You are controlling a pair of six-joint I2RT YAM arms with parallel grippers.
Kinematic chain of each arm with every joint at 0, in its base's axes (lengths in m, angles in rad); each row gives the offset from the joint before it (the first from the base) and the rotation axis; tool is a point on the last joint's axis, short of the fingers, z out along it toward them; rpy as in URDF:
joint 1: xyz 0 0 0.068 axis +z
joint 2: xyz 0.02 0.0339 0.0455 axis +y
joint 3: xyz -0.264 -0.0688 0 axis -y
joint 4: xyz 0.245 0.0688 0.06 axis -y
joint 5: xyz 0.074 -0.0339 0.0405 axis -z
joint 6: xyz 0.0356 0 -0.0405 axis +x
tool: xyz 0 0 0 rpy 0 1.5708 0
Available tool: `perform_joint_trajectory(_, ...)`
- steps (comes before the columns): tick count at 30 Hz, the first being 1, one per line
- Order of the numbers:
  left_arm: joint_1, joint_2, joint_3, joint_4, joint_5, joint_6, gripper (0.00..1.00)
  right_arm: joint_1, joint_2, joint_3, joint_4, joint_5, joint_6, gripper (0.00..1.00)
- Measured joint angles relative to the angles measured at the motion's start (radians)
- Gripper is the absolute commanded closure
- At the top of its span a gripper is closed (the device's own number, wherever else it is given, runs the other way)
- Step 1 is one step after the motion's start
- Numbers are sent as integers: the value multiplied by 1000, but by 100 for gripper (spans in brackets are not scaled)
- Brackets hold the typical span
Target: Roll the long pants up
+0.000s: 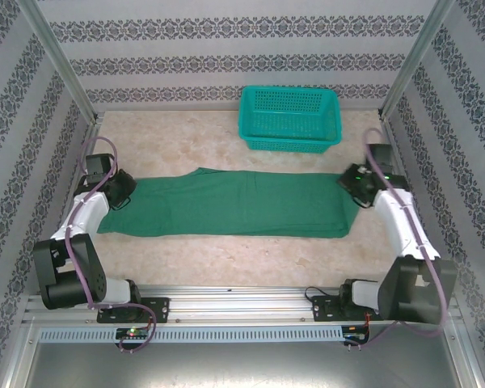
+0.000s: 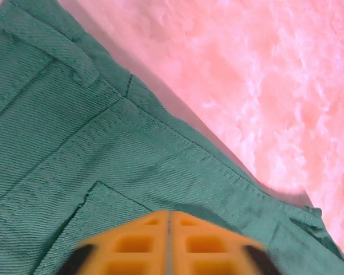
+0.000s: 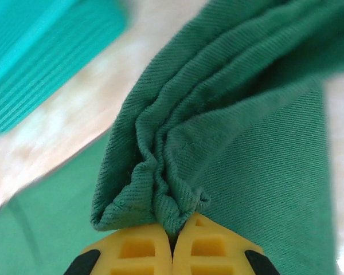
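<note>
The long pants (image 1: 226, 206) lie flat between the two grippers. We find the right gripper (image 3: 173, 240) pinching a bunched fold at the leg end. The left gripper (image 2: 169, 252) is pressed together over the waist, and any cloth caught there is hidden. In our judgement the shallow pinch may slip and skew the roll.

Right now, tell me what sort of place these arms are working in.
Probably a lab test cell dressed like a room: wallpapered panels on aluminium posts, a marble-look table, with the long pants and a teal basket laid out on it.
</note>
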Motion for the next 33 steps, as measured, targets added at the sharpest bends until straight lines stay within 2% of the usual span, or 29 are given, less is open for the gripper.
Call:
perform_joint_trajectory(4,0,23,0,0,32,12,100,325,42,91,8,65,12,100)
perform_joint_trajectory(7,0,37,-5,3,58,19,100,510,153,176,23,86,24,100)
perform_joint_trajectory(10,0,42,-30,16,83,21,100,652,328,287,32,92,27,100)
perform_joint_trajectory(14,0,52,-61,24,109,24,100,773,578,462,35,70,27,100)
perform_joint_trajectory(15,0,52,-66,24,117,26,100,798,638,511,34,59,27,93)
perform_joint_trajectory(16,0,52,-69,26,125,27,100,821,694,561,29,43,30,70)
perform_joint_trajectory(18,0,52,-74,34,143,33,96,846,769,637,21,13,34,40)
perform_joint_trajectory(19,0,52,-75,37,155,37,91,858,789,658,24,-3,34,15)
perform_joint_trajectory(20,-1,51,-75,42,166,41,87,866,792,662,25,-13,35,2)
perform_joint_trajectory(24,-25,36,-76,56,203,61,66,844,715,594,39,-28,40,2)
perform_joint_trajectory(28,-109,18,-74,78,240,86,47,737,525,423,43,-27,51,2)
perform_joint_trajectory(33,-278,76,2,80,243,166,35,608,409,306,49,-16,55,2)
